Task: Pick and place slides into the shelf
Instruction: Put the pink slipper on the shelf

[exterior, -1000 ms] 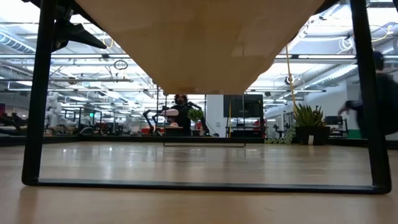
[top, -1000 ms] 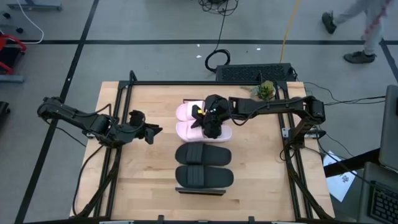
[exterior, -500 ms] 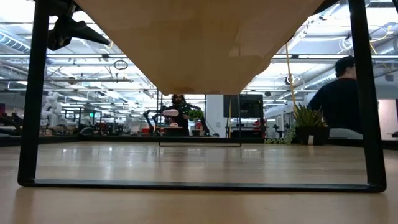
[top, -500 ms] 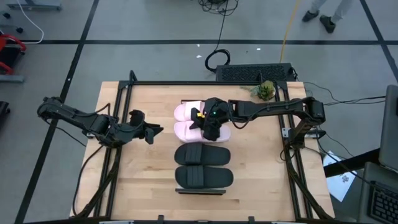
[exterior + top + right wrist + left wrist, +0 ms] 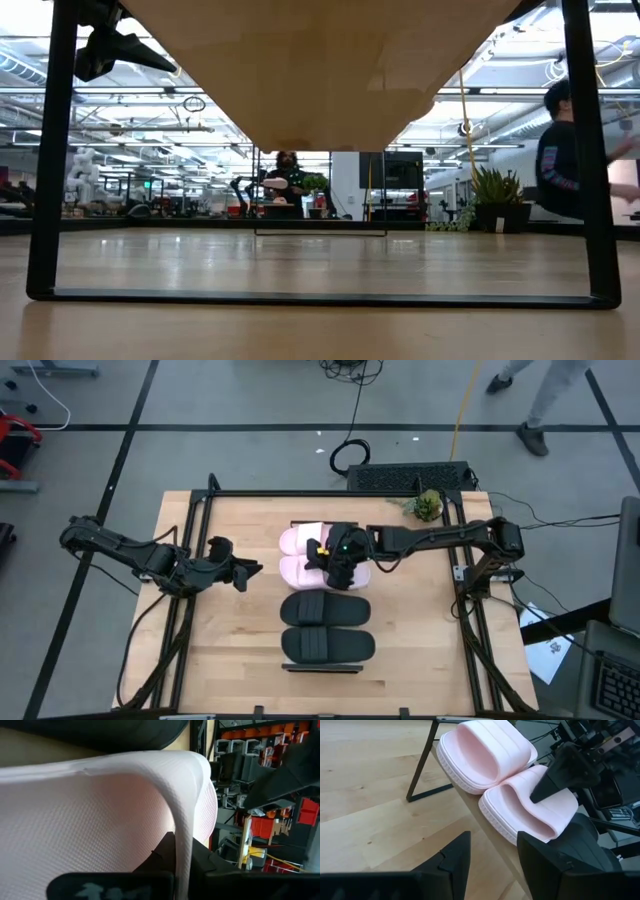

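Four slides sit in a row on the shelf (image 5: 323,666), a long wood board that runs down the middle of the tabletop (image 5: 230,640) from its far edge toward its near edge. The two pink slides lie at the far end of the shelf, side by side and touching. The far pink slide (image 5: 303,539) is next to the shelf's far black frame. The near pink slide (image 5: 296,568) lies just beside it.

The two black slides are at the near end. One black slide (image 5: 326,608) lies just past the pink pair, and the other black slide (image 5: 328,645) is beside it, close to the shelf's near end.

The right gripper (image 5: 337,563) reaches in from the right edge of the tabletop and is over the near pink slide — its fingers are pinched tight on the strap, with the thin pink edge squeezed between them in the right wrist view.

The left gripper (image 5: 243,572) waits by the left side of the shelf, near the pink pair but not touching. Its fingers (image 5: 454,860) stand apart and hold nothing.

A person (image 5: 566,150) shows in the room beyond the tabletop.
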Robot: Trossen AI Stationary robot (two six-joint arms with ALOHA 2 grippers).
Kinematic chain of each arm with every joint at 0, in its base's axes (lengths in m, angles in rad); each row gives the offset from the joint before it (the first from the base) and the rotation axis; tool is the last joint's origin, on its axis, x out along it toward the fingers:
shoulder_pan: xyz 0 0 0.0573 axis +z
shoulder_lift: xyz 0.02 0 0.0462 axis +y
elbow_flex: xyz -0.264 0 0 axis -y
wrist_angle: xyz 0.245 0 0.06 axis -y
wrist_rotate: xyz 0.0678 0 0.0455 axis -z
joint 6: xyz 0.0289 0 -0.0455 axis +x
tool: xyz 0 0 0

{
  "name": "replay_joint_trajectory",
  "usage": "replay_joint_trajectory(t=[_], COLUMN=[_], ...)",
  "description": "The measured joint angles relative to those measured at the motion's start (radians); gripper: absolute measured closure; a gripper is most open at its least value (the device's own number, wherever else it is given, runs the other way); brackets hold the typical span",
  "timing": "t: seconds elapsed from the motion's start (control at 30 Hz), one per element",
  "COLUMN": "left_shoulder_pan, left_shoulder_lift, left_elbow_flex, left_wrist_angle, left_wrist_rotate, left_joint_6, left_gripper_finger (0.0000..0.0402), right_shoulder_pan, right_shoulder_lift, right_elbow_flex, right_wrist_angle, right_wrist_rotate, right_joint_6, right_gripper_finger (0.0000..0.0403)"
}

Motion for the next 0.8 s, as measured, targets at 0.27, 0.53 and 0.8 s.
replay_joint_trajectory(t=[0.27,0.53,0.8], left_shoulder_pan=[0.000,0.000,0.000], left_shoulder_lift=[0.000,0.000,0.000], left_elbow_flex=[0.000,0.000,0.000], left_wrist_angle=[0.000,0.000,0.000], left_wrist_rotate=[0.000,0.000,-0.001], left_joint_6=[0.000,0.000,-0.008], left_gripper_finger=[0.0241,0.0241,0.0241], right_shoulder_pan=[0.014,0.015,0.015], right_shoulder_lift=[0.000,-0.019,-0.032], right_elbow_flex=[0.000,-0.002,-0.001], right_wrist_angle=[-0.005,0.009,-0.010], right_wrist_rotate=[0.069,0.072,0.071], right_joint_6=[-0.050,-0.080,-0.076], right_gripper_finger=[0.0403,0.0403,0.0401])
